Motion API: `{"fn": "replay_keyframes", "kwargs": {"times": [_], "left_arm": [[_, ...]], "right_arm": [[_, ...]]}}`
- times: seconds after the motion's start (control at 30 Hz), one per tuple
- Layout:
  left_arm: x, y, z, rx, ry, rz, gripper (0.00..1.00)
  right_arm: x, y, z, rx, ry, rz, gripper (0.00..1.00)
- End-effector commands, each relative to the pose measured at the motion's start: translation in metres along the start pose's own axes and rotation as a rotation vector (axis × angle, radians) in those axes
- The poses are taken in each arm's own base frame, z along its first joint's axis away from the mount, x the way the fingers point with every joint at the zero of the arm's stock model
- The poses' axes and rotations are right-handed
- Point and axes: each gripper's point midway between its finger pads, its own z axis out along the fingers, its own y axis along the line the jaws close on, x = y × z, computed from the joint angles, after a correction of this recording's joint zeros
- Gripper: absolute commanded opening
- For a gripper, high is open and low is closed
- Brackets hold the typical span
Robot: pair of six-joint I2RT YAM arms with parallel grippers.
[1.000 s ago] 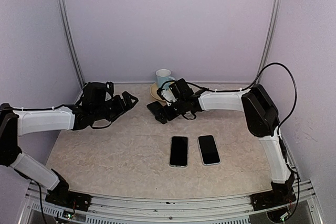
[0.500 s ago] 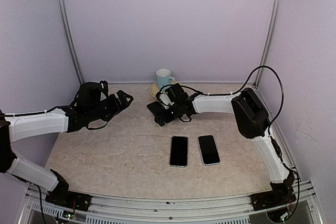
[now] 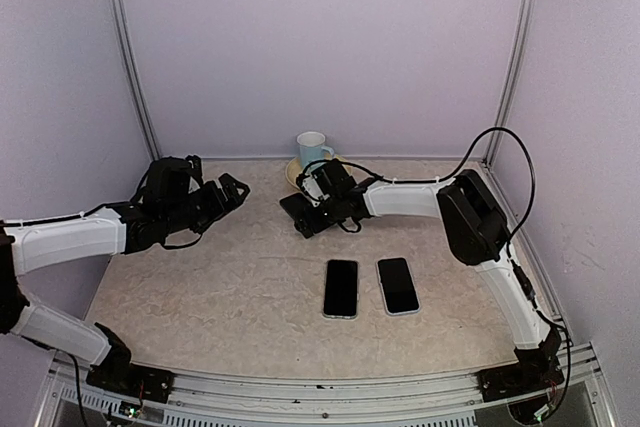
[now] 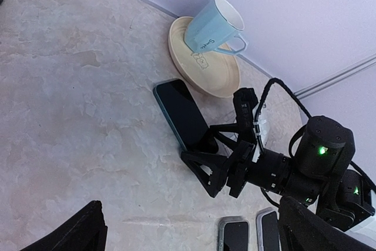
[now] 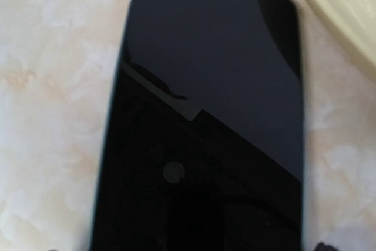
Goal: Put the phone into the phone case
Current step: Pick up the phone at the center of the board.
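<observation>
A dark phone (image 3: 297, 207) with a teal edge lies flat beside the saucer; it fills the right wrist view (image 5: 200, 116). My right gripper (image 3: 310, 217) is low over its near end, open, one finger (image 4: 218, 174) on each side of it (image 4: 185, 116). I cannot tell whether the fingers touch it. Two dark-faced slabs with pale rims, left (image 3: 341, 288) and right (image 3: 398, 285), lie side by side at the table's middle. Which of them is the phone case I cannot tell. My left gripper (image 3: 232, 190) hovers open and empty at the left.
A light blue mug (image 3: 312, 148) stands on a cream saucer (image 3: 296, 175) at the back, just behind the phone; in the left wrist view the mug (image 4: 212, 24) sits on the saucer's (image 4: 217, 74) far side. Walls close the table on three sides.
My right gripper has shifted a little left and settled lower over the phone. The left arm has drawn back toward the left. The two slabs at the middle have not moved.
</observation>
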Motion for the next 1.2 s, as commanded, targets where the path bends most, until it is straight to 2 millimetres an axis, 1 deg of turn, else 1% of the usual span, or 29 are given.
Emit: {"fn": "replay_keyframes", "kwargs": {"times": [0.0,0.1,0.23,0.33,0.4,0.5,0.67,0.77,0.83,0.9,1.03,1.13,1.17], "left_arm": [[-0.010,0.001,-0.007,-0.026,-0.034,0.005,0.99],[-0.012,0.003,-0.008,-0.038,-0.037,0.010,0.99],[-0.013,0.015,-0.007,-0.058,-0.041,-0.020,0.99],[-0.014,0.020,-0.008,-0.061,-0.046,-0.037,0.99],[-0.014,0.022,-0.009,-0.062,-0.048,-0.044,0.99],[-0.015,0.024,-0.009,-0.052,-0.048,-0.061,0.99],[-0.012,0.028,-0.006,-0.044,-0.028,-0.076,0.99],[-0.010,0.029,-0.004,-0.049,-0.019,-0.073,0.99],[-0.009,0.029,-0.003,-0.048,-0.015,-0.070,0.99],[-0.007,0.030,-0.002,-0.050,-0.009,-0.066,0.99],[-0.001,0.031,0.003,-0.046,0.020,-0.058,0.99],[0.007,0.031,0.009,-0.033,0.052,-0.054,0.99],[0.009,0.030,0.011,-0.022,0.063,-0.052,0.99]], "right_arm": [[0.040,-0.005,0.019,0.049,0.097,-0.004,0.92],[0.047,-0.007,0.022,0.064,0.114,-0.011,0.92],[0.055,-0.008,0.025,0.089,0.131,-0.033,0.92],[0.061,-0.007,0.026,0.096,0.142,-0.043,0.89],[0.063,-0.008,0.026,0.097,0.146,-0.045,0.85],[0.064,-0.007,0.025,0.093,0.146,-0.049,0.76],[0.061,-0.004,0.023,0.075,0.141,-0.051,0.65],[0.053,0.000,0.017,0.052,0.111,-0.070,0.63],[0.044,0.006,0.009,0.028,0.076,-0.093,0.62],[0.030,0.009,-0.004,0.011,0.020,-0.112,0.60],[0.001,0.018,-0.037,-0.022,-0.105,-0.150,0.56],[-0.014,0.025,-0.060,-0.029,-0.162,-0.192,0.56],[-0.020,0.030,-0.066,-0.043,-0.193,-0.212,0.56]]}}
